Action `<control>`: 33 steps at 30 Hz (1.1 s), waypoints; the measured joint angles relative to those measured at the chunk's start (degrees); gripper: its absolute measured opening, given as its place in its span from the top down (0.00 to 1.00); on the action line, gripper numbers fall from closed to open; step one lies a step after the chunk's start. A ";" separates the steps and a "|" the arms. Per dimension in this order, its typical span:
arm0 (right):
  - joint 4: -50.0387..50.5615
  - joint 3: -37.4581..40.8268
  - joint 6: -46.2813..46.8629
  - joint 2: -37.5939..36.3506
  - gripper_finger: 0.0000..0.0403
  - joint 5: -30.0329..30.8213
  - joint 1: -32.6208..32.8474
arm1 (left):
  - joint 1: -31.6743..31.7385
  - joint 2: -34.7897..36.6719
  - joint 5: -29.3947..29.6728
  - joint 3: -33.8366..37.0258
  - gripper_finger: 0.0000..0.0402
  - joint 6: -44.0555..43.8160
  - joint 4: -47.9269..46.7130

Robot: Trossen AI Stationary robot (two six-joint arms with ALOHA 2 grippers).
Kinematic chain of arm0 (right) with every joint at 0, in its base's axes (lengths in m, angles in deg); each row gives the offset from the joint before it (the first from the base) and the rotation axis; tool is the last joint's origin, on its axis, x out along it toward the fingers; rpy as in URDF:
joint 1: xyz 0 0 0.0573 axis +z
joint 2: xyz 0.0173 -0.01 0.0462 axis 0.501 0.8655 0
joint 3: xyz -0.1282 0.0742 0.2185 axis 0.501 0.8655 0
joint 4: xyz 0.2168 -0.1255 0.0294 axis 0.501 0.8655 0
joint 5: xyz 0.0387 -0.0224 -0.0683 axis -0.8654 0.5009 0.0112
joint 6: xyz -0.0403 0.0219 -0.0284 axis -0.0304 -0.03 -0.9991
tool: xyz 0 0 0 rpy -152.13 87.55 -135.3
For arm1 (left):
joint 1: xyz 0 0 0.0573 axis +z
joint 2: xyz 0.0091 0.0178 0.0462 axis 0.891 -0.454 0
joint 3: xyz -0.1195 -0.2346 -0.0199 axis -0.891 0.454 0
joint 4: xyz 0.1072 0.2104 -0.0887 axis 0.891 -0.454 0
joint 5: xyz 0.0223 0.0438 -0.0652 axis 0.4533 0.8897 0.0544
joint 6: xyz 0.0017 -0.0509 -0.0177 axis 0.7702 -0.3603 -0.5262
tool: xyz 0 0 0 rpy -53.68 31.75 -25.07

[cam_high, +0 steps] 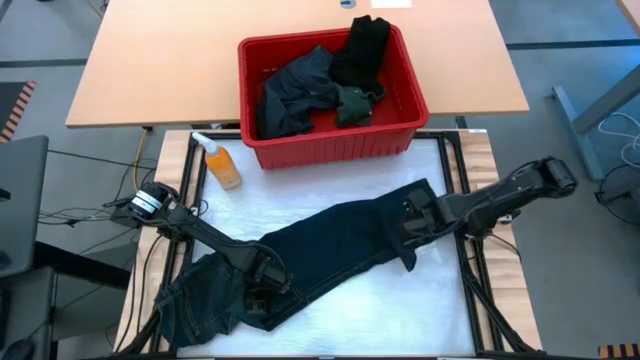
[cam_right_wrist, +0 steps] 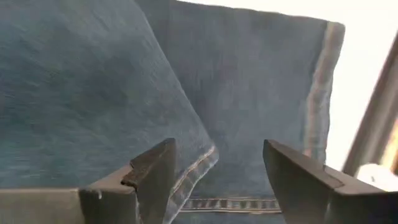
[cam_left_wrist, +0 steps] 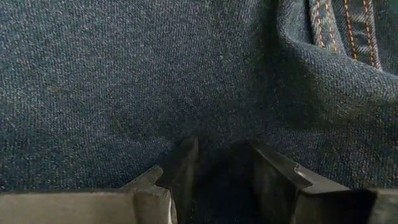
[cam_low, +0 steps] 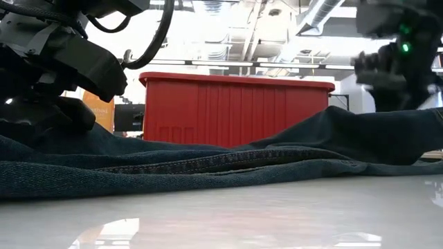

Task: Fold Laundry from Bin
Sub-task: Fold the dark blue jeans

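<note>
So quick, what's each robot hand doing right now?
Left gripper: pressed into the jeans near the waist end, fingers part open; a grip cannot be told.
Right gripper: open over the jeans' leg end, holding nothing.

Navy jeans (cam_high: 340, 245) — red slotted bin (cam_high: 330, 145) — orange bottle (cam_high: 222, 165).

The right gripper (cam_right_wrist: 217, 180), fingers spread wide, hovers over dark navy jeans (cam_right_wrist: 93, 93), a stitched hem edge lying between the fingers, against a pale table (cam_right_wrist: 367, 74).
</note>
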 joint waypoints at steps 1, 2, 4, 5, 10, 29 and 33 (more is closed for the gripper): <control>-2.86 1.93 0.15 -0.61 0.33 -0.57 0.00 | -0.01 0.00 -0.01 0.00 0.66 0.01 0.00; -5.73 3.58 0.06 -1.09 0.33 -1.11 0.00 | -0.02 0.00 -0.05 0.00 0.66 0.10 0.02; -10.52 6.30 -0.13 -1.80 0.33 -1.64 0.02 | -0.02 0.00 -0.07 0.00 0.66 0.48 0.00; -11.79 7.40 -0.32 -2.00 0.33 -2.06 0.02 | -0.02 0.00 -0.07 0.00 0.66 0.49 0.00; -16.38 12.19 -1.59 -3.18 0.33 -4.37 -1.75 | -0.02 0.00 -0.09 0.00 0.66 0.45 0.00; -10.01 3.57 -17.87 -8.25 0.92 -2.72 -10.09 | -0.02 0.00 -0.15 0.00 0.66 0.37 -0.04; 1.97 -4.64 -24.91 -6.37 0.95 -1.89 -13.72 | -0.02 0.00 -0.17 0.00 0.66 0.50 -0.04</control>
